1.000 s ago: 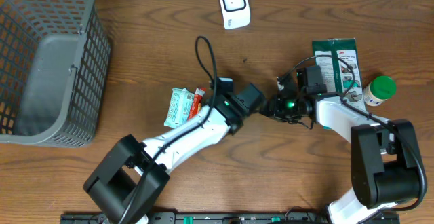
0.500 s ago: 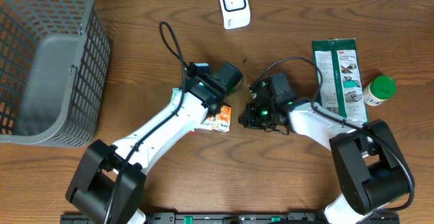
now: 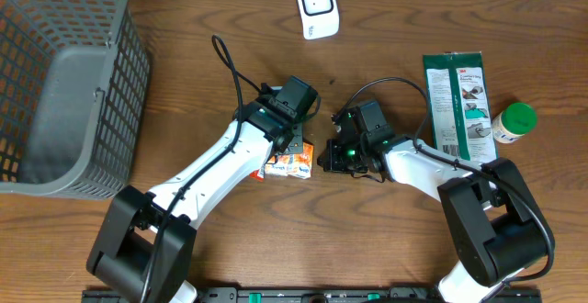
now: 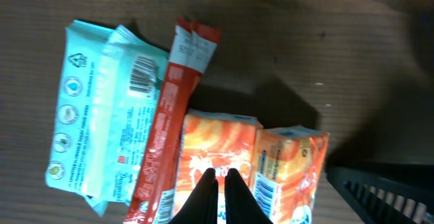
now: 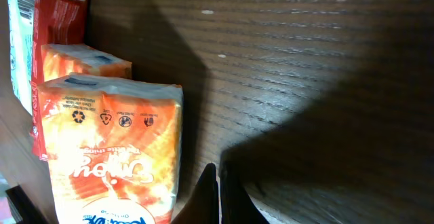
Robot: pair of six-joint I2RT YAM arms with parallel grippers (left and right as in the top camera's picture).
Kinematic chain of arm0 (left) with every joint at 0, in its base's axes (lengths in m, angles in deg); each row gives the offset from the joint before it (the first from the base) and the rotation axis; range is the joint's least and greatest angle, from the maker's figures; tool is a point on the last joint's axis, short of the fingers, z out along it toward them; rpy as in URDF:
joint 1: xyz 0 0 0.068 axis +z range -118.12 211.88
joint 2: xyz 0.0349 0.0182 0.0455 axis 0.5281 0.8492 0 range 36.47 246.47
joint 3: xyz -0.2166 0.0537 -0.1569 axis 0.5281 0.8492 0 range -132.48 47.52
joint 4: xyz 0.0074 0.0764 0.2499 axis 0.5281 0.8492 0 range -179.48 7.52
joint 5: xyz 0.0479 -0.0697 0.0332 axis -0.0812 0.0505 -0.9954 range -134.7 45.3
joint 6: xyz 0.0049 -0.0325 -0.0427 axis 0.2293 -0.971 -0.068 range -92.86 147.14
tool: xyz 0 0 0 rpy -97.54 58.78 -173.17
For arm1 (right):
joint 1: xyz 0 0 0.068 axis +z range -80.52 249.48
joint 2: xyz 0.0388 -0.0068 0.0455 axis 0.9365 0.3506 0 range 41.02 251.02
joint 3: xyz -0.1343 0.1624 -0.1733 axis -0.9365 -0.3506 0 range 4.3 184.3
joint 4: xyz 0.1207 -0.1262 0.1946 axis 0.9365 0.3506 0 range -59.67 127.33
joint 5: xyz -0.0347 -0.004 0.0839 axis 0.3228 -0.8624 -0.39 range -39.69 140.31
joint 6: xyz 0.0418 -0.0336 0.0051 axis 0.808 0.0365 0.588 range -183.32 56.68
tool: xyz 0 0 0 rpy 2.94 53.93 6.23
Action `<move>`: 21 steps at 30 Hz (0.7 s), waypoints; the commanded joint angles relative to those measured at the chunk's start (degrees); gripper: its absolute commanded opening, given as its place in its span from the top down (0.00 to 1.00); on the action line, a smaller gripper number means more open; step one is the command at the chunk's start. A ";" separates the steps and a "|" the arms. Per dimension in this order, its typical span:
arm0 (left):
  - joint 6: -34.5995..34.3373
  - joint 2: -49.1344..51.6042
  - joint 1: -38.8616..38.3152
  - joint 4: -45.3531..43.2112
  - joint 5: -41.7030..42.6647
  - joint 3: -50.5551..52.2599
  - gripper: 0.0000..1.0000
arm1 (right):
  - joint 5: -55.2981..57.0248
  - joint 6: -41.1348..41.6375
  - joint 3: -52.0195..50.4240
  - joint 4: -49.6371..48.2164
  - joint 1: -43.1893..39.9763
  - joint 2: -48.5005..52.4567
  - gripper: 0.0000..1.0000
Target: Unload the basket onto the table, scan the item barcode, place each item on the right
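Note:
Two orange tissue packs lie side by side on the wooden table, one with a barcode facing up. Next to them are a red stick sachet and a teal wipes pack. My left gripper is shut, with only a sliver between its tips, right over the left orange pack. I cannot tell whether it pinches the wrapper. In the overhead view the left gripper stands above the orange packs. My right gripper is shut and empty, just right of an orange pack. The white scanner stands at the back.
A grey mesh basket fills the left side. A green packet and a green-capped bottle lie at the right. The right arm's black body sits close beside the orange packs.
My left arm shifted slightly over the items and its jaws closed. The right arm moved left, up to the orange packs. The orange packs now lie uncovered beside the sachet.

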 commanded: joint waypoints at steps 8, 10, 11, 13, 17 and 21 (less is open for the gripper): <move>3.43 5.46 1.25 -0.57 4.04 1.03 0.92 | 0.55 0.59 -0.33 -0.20 0.98 1.14 0.99; 3.43 6.34 1.86 -1.03 5.64 1.03 0.92 | 0.57 0.37 -0.33 -0.24 1.11 1.14 0.99; 3.43 6.62 2.21 -1.40 6.47 1.03 0.93 | 0.57 0.37 -0.33 -0.42 1.20 1.14 0.99; 3.43 6.62 2.60 -1.88 7.43 1.03 0.93 | 0.57 0.37 -0.33 -0.57 1.25 1.14 0.99; 3.43 6.62 2.67 -2.12 10.14 1.03 0.92 | 0.50 0.37 -0.33 -0.85 1.31 1.14 0.99; 3.41 6.62 2.49 -2.19 12.31 1.03 0.92 | 0.55 0.35 -0.33 -1.29 1.99 1.14 0.99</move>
